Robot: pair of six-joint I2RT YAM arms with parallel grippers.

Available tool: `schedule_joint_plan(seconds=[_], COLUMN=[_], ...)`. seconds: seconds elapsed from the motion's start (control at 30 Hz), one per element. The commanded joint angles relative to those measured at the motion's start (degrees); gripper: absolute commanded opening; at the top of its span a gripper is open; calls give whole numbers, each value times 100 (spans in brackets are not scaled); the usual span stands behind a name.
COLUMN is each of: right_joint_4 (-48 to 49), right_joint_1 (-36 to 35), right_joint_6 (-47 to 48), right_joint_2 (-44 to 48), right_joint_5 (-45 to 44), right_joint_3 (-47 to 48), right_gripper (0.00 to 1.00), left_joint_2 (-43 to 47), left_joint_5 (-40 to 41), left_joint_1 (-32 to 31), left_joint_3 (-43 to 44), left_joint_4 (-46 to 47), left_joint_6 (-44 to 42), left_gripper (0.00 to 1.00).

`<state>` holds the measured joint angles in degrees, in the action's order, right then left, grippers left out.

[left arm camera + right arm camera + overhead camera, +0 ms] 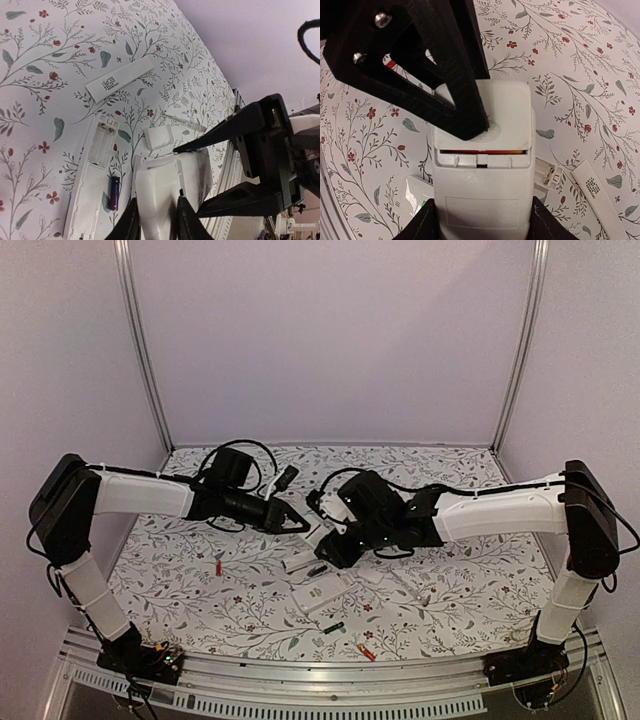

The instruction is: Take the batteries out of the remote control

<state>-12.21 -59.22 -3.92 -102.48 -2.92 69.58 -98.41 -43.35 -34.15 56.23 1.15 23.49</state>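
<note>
Remote control (482, 185), white, clamped in right pincer (482, 222) at lower frame; left pincer (156, 215) pinching battery cover (509, 112). Step: cover opening. Next: slide cover clear, exposing batteries (485, 151).

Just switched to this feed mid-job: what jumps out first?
Mid-table, one white remote is clamped from both sides: the right hand holds its body, the left hand grips its end. A red strip, likely a battery, shows inside it, and loose batteries lie near the front edge.
</note>
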Motion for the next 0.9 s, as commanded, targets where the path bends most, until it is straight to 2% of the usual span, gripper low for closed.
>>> schedule_joint_plan(seconds=[0.0,0.1,0.23,0.63,0.87], right_joint_4=[-19,-31,-60,-31,63], right_joint_1=[16,11,11,87,215], right_joint_6=[-173,-191,-227,-441,-564], right_joint_2=[90,55,-12,-158,31], right_joint_5=[-154,-190,-346,-468,-421], right_joint_3=[-75,-76,-84,-295,-487], right_gripper=[27,26,26,24,23], left_joint_2=[-76,-73,-23,213,-1], left_joint_5=[14,19,40,59,406], left_joint_1=[75,84,171,668,844], left_joint_3=[69,73,58,-80,-95], left_joint_4=[-97,-97,-97,89,-59], left_joint_6=[-206,-201,-178,-65,34], left_gripper=[24,24,17,6,8])
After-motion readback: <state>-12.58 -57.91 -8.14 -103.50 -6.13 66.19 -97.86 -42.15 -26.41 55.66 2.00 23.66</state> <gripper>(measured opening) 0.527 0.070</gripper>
